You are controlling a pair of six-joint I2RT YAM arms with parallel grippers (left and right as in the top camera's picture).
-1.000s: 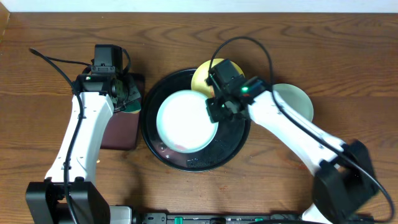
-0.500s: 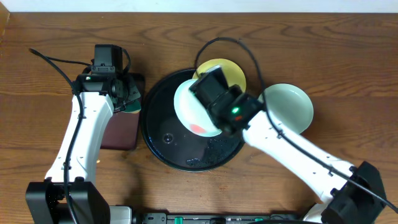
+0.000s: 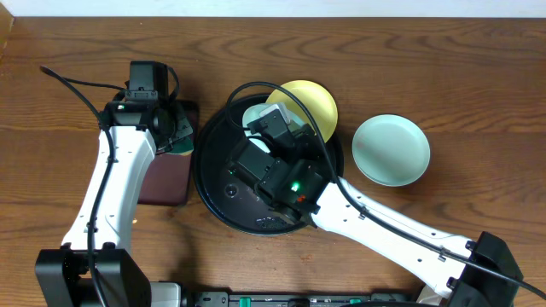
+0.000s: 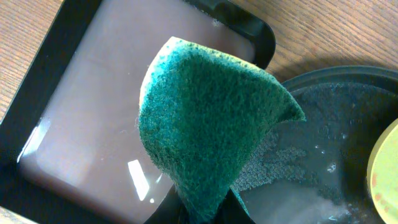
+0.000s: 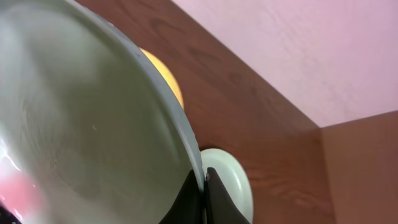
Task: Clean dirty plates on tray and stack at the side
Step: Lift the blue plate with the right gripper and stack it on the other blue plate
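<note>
- Held aqua plate: tipped steeply on edge over the far part of the black tray. A reddish smear shows low on its inner face. Whether its lower edge touches the tray I cannot tell.
- My right jaws: closed on this plate's rim, one finger on either side of the edge.
- Yellow plate: just behind the held plate, lying across the black tray's far rim.
- Second aqua plate: flat on the worktop, to the right of the black tray and apart from it.
- Black tray, surface: glossy, with water droplets on its floor.
- My left jaws: closed on a green sponge, pinched at its lower end so that it stands curled above the brown tray.
- Brown tray: rectangular with a dark rim, on the worktop just beside the black tray's left edge.
</note>
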